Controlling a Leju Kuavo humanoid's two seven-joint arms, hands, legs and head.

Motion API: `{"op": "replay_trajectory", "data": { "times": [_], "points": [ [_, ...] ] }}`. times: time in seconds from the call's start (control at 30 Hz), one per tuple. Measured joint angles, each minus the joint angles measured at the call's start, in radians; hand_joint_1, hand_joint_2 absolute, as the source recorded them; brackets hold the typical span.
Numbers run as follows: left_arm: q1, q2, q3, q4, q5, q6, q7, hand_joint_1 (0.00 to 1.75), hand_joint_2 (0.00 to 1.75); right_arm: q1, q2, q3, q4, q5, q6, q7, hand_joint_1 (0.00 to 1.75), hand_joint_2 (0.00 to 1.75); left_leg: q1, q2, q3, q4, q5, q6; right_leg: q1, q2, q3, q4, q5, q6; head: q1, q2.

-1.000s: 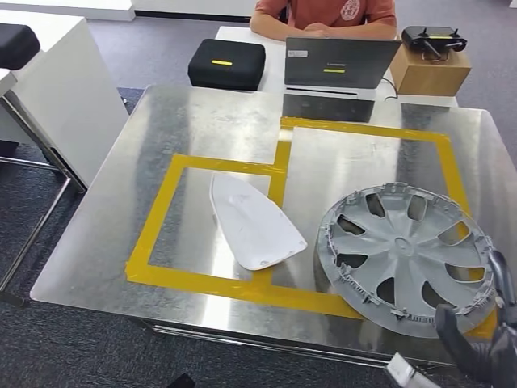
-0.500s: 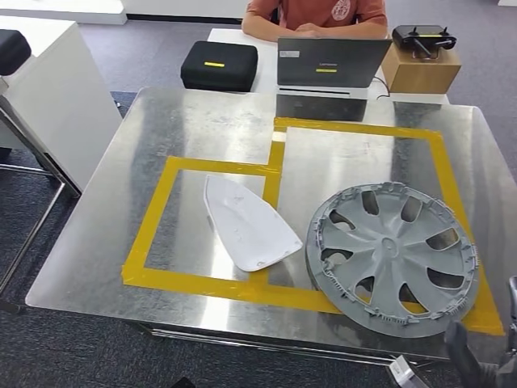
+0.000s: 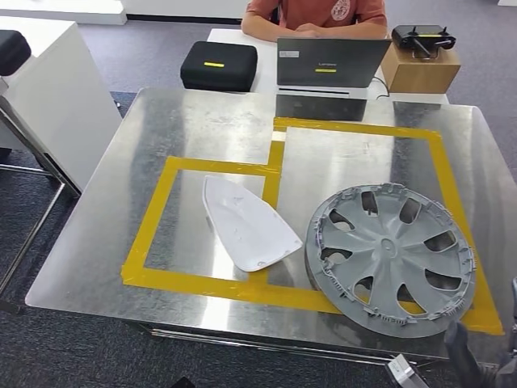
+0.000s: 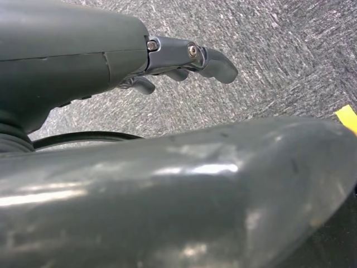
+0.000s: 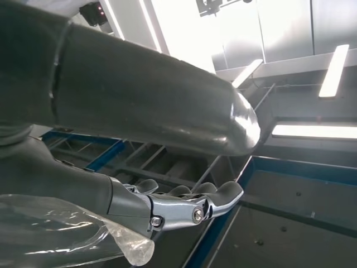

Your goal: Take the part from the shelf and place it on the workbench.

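The grey wheel cover (image 3: 391, 257) lies flat on the metal surface (image 3: 182, 121), mostly inside the right-hand yellow tape frame (image 3: 359, 129), its near edge overlapping the tape. Beside it, apart from it, a white moulded part (image 3: 249, 224) rests in the left tape frame. The right hand (image 3: 481, 360) sits low at the surface's near right corner, off the wheel cover, fingers (image 5: 202, 204) extended and holding nothing. The left hand (image 4: 177, 58) hangs over carpet, fingers apart, released. Beyond the surface stand a black case (image 3: 219, 65) and a laptop (image 3: 329, 63).
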Motion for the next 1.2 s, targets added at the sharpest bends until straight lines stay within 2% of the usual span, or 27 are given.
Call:
{"op": "replay_trajectory", "data": {
  "times": [0.23,0.37,0.53,0.77,0.8,0.83,0.87,0.9,0.93,0.97,1.0,1.03,1.13,1.17,1.2],
  "points": [
    [0.000,0.000,0.008,0.000,0.003,-0.002,0.002,0.00,0.00,0.000,0.005,0.000,0.000,0.000,0.000,-0.005,0.00,0.00,-0.004,0.000,0.000,0.001,-0.001,0.001,-0.003,0.000,0.000,0.000,0.001,0.002,0.000,0.000],
    [0.000,0.000,0.015,0.000,0.006,0.000,0.002,0.00,0.00,0.002,0.009,0.000,0.000,0.000,0.000,-0.006,0.00,0.00,-0.006,0.000,-0.001,0.005,-0.002,0.006,-0.005,0.000,0.001,0.000,0.002,0.006,0.000,0.000],
    [0.000,0.000,0.016,0.000,0.006,0.005,0.003,0.00,0.00,0.008,0.011,0.000,-0.001,0.000,0.000,-0.006,0.00,0.00,-0.010,0.000,-0.001,0.006,0.001,0.017,-0.009,0.001,0.004,-0.006,0.007,0.018,-0.001,0.000],
    [0.000,-0.001,0.016,0.000,0.006,0.006,0.003,0.00,0.00,0.009,0.011,0.000,-0.001,0.000,0.000,-0.006,0.00,0.00,-0.007,0.002,0.002,-0.002,0.006,0.021,-0.007,0.003,0.004,-0.008,0.008,0.021,-0.001,0.000],
    [0.000,-0.001,0.016,0.000,0.006,0.008,0.003,0.00,0.00,0.010,0.011,0.000,-0.002,0.000,0.000,-0.005,0.00,0.00,-0.004,0.004,0.005,-0.009,0.011,0.024,-0.006,-0.003,-0.002,0.003,-0.003,0.023,0.001,0.000],
    [0.001,-0.002,0.017,0.000,0.006,0.010,0.003,0.00,0.00,0.010,0.011,0.000,-0.003,0.000,0.000,-0.005,0.00,0.00,-0.001,0.011,0.005,-0.015,0.017,0.027,-0.007,-0.013,-0.031,0.077,-0.047,0.028,0.003,0.000],
    [0.002,-0.003,0.019,0.000,0.006,0.011,0.004,0.00,0.00,0.011,0.011,0.000,-0.003,0.000,0.000,-0.004,0.00,0.00,0.002,0.020,0.004,-0.019,0.023,0.029,-0.011,-0.025,-0.041,0.124,-0.075,0.034,0.004,0.000],
    [0.003,-0.004,0.021,0.000,0.006,0.013,0.005,0.00,0.00,0.012,0.011,0.000,-0.004,0.000,0.000,-0.004,0.00,0.00,0.005,0.028,0.003,-0.022,0.028,0.029,-0.016,-0.038,-0.036,0.147,-0.093,0.040,0.006,0.000],
    [0.004,-0.004,0.022,0.000,0.006,0.014,0.006,0.00,0.00,0.012,0.011,0.000,-0.003,0.000,0.000,-0.004,0.00,0.00,0.006,0.034,0.000,-0.020,0.031,0.025,-0.022,-0.047,-0.012,0.138,-0.097,0.047,0.007,0.000],
    [0.003,-0.004,0.023,0.000,0.005,0.015,0.006,0.00,0.00,0.012,0.011,0.000,-0.003,0.000,0.000,-0.004,0.00,0.00,0.005,0.036,-0.002,-0.018,0.031,0.019,-0.024,-0.051,0.042,0.063,-0.071,0.049,0.008,0.000],
    [0.003,-0.004,0.023,0.000,0.004,0.015,0.006,0.00,0.00,0.012,0.011,0.000,-0.003,0.000,0.000,-0.004,0.00,0.00,0.004,0.036,-0.003,-0.015,0.031,0.014,-0.024,-0.052,0.073,0.015,-0.059,0.047,0.007,0.000],
    [0.003,-0.004,0.023,0.000,0.003,0.016,0.006,0.00,0.00,0.013,0.012,0.000,-0.002,0.000,0.000,-0.004,0.00,0.00,0.002,0.036,-0.005,-0.011,0.032,0.008,-0.023,-0.052,0.089,-0.010,-0.057,0.042,0.007,0.000],
    [0.003,-0.004,0.025,0.000,0.000,0.017,0.008,0.00,0.00,0.017,0.018,-0.002,0.001,0.000,0.000,-0.004,0.00,0.00,0.004,0.034,-0.011,-0.001,0.032,-0.007,-0.020,-0.048,0.083,-0.016,-0.052,0.019,0.007,0.000],
    [0.003,-0.004,0.026,0.000,-0.001,0.017,0.010,0.00,0.00,0.017,0.021,-0.002,0.002,0.000,0.001,-0.004,0.00,0.00,0.006,0.033,-0.017,0.012,0.016,-0.013,-0.020,-0.048,0.077,-0.017,-0.048,0.011,0.005,0.000],
    [0.004,-0.004,0.027,0.000,-0.002,0.017,0.012,0.00,0.00,0.018,0.022,-0.003,0.003,0.000,0.002,-0.002,0.00,0.00,0.008,0.030,-0.028,0.042,-0.016,-0.018,-0.020,-0.049,0.070,-0.018,-0.041,0.002,0.004,0.000]
  ]
}}
